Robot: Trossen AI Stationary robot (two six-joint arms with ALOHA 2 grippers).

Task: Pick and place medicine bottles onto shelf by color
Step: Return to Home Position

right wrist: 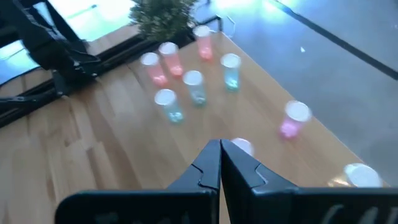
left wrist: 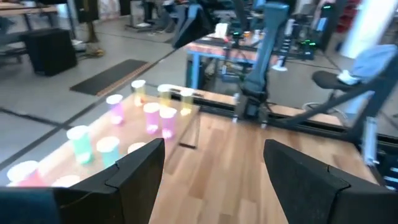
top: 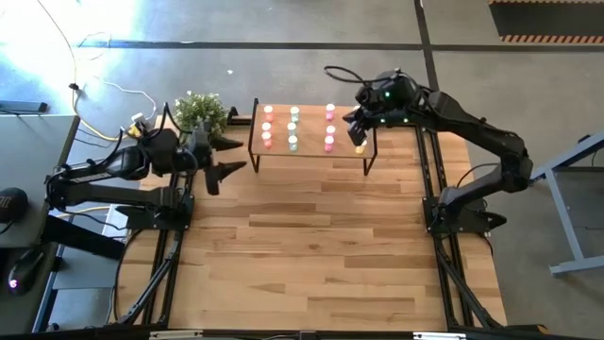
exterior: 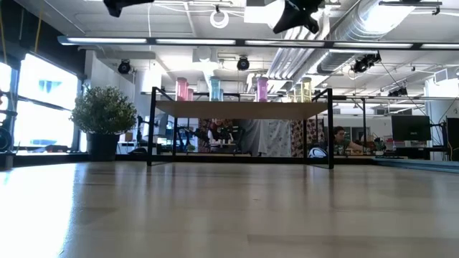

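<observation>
Right wrist view alone shows right gripper (right wrist: 220, 165) fingers touching.

Twelve little bottles stood on the one shelf (top: 311, 127) — four colours, three of each. I counted three salmon-red bottles (top: 267, 127), three mint-green bottles (top: 293, 127) and three pink bottles (top: 329, 129). From above only one of the yellow bottles (left wrist: 165, 93) showed clear of the arm, but the left wrist view gave all three in a row. There was a single potted plant (top: 200, 110). Two dark arms were there, so two grippers — the left gripper (left wrist: 212, 149) and the right gripper (right wrist: 219, 155), each with two fingers.
</observation>
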